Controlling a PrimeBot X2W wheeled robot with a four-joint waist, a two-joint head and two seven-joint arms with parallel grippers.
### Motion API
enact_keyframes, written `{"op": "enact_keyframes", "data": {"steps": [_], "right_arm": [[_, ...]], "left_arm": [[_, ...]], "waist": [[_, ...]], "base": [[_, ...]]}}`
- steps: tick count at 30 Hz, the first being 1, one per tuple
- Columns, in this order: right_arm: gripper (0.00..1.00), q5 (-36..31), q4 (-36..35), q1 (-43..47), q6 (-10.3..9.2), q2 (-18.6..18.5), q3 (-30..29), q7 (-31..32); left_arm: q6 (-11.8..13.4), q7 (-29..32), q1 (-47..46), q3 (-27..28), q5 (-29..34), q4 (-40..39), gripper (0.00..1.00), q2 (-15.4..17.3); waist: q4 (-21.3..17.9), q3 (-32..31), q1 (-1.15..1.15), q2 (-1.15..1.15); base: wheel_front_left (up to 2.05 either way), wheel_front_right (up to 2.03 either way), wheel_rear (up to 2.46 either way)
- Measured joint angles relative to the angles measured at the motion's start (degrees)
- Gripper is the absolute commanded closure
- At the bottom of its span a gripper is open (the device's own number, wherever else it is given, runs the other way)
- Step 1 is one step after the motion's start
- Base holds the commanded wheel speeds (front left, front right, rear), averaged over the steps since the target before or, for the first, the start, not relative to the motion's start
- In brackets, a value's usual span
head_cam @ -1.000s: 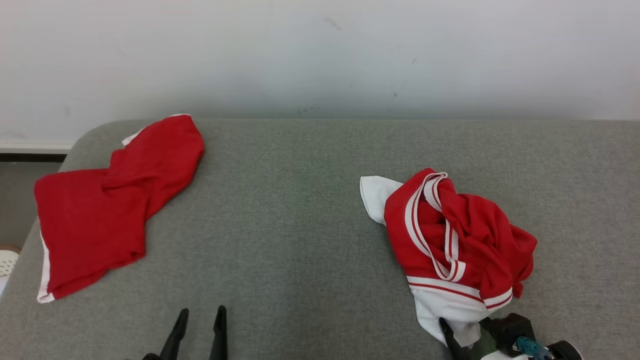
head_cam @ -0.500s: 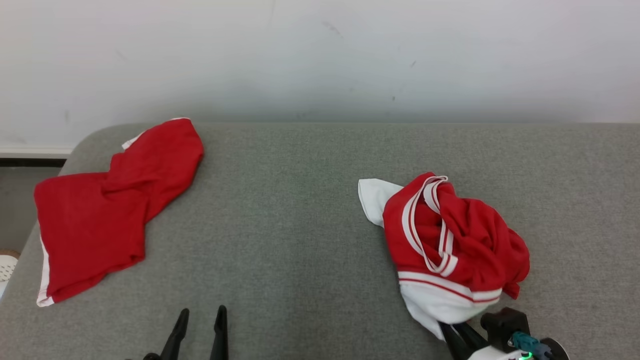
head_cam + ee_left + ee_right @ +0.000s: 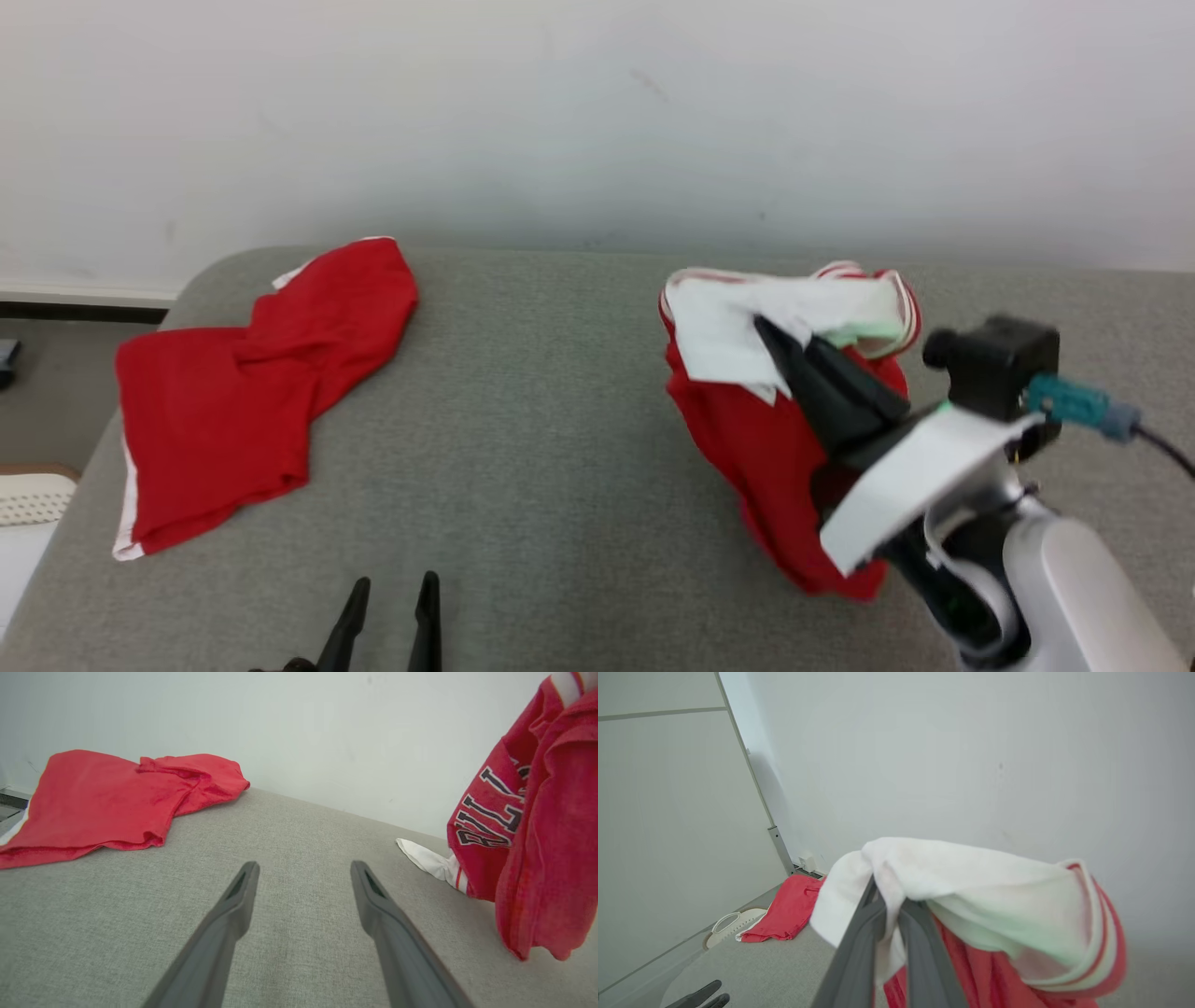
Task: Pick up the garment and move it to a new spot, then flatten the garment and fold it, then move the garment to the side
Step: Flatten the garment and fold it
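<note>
Garment over grey couch, perhaps; white wall.

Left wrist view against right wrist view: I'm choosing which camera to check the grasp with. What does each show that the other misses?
Left wrist view, not the right: dark lettering on the lifted garment, whose white end rests on the grey cushion. Right wrist view, not the left: the right gripper shut on the garment's white cloth, and a white slotted object past the cushion's end. Both: the lifted garment, the other red garment, the open left gripper.
</note>
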Motion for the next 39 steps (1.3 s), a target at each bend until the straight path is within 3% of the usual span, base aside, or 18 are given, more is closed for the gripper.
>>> {"op": "enact_keyframes", "data": {"steps": [7, 15, 24, 34, 39], "right_arm": [[1.0, 4.5, 6.5, -11.8, 0.0, 1.2, 0.4, 3.4], [1.0, 10.9, 16.4, -18.9, 0.0, 1.5, 1.6, 0.0], [1.0, 9.8, 21.8, -6.5, 0.0, 1.4, -2.2, -0.1], [1.0, 6.7, 21.8, 5.2, 0.0, -6.0, -11.1, 5.0], [1.0, 6.6, 23.7, 7.3, 0.0, -7.0, -14.9, 6.0]], "left_arm": [[0.6, 0.0, 0.3, -1.2, -1.2, 0.1, 0.0, 0.0], [1.6, 0.0, 0.7, -2.2, -2.4, -0.2, 0.0, 0.0], [2.3, 0.0, 2.2, -1.4, -2.6, -1.0, 0.0, 0.0], [1.8, 0.0, 0.4, -1.0, -2.2, -1.5, 0.0, 0.0], [1.6, 0.0, -0.2, -0.8, -1.9, -1.2, 0.0, 0.0]], "waist": [[2.8, -2.1, 0.0, 0.0], [4.9, -3.7, 0.0, 0.0], [4.1, -3.5, 0.0, 0.0], [0.5, -0.5, 0.0, 0.0], [-1.1, 0.6, 0.0, 0.0]], "base": [[0.0, 0.0, 0.0], [0.0, 0.0, 0.0], [0.0, 0.0, 0.0], [0.0, 0.0, 0.0], [0.0, 0.0, 0.0]]}}
